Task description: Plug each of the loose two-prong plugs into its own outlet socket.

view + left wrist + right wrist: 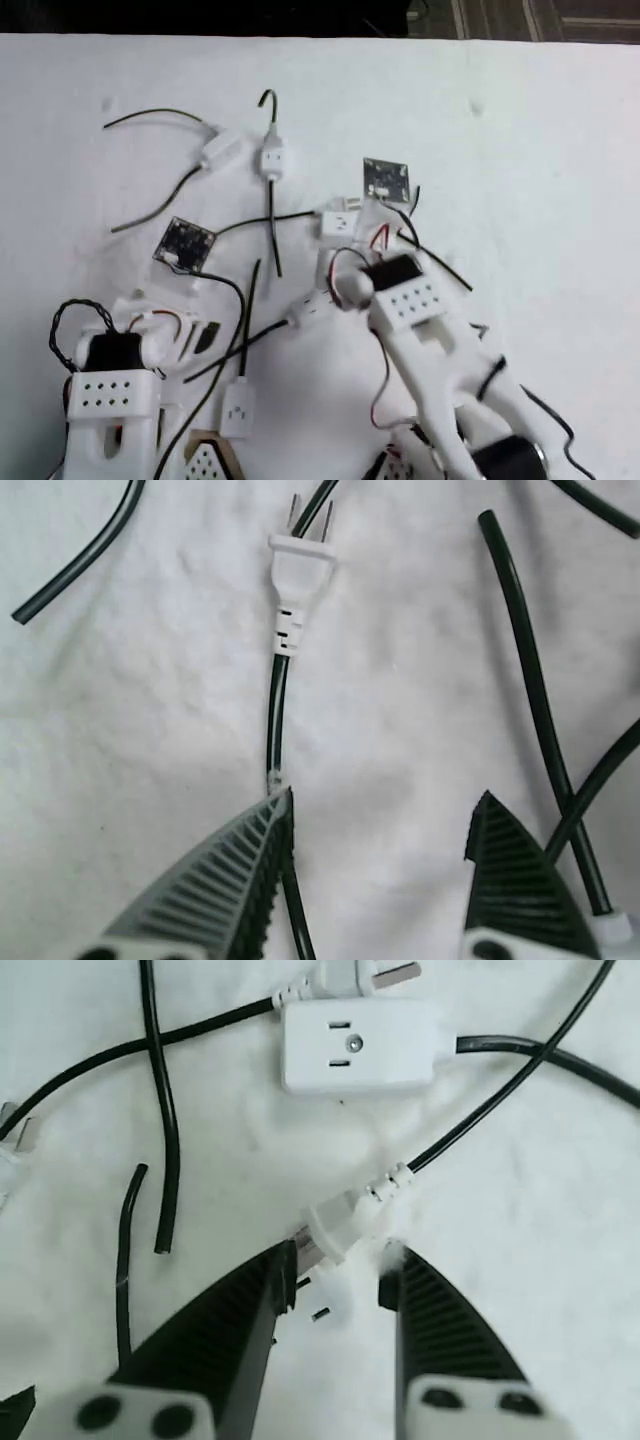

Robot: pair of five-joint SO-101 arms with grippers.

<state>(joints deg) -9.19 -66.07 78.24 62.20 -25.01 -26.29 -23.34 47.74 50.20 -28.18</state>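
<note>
Right now the right hand is sitting low over the surface with its two fingers set narrowly apart. They are bracketing the prong end of a white two-prong plug rather than clamping it, and a sliver of surface is showing between the plug and one finger. The plug is lying slantwise across the gap, its long axis running from the fingertips out along its black cord. Its prongs seem to be pointing back toward the hand.

Just beyond the plug, the white outlet socket is resting with its slotted face up. So the socket is lying ahead of the hand while the prongs are facing away from it. As I judge it, the coming move is turning on swinging the plug end-for-end and tipping it down into those slots.

In the high view the right arm is standing nearer this socket. The left hand is hanging wide open well apart from it, over the lead of a second plug whose prongs are pointing away from that hand.
</note>
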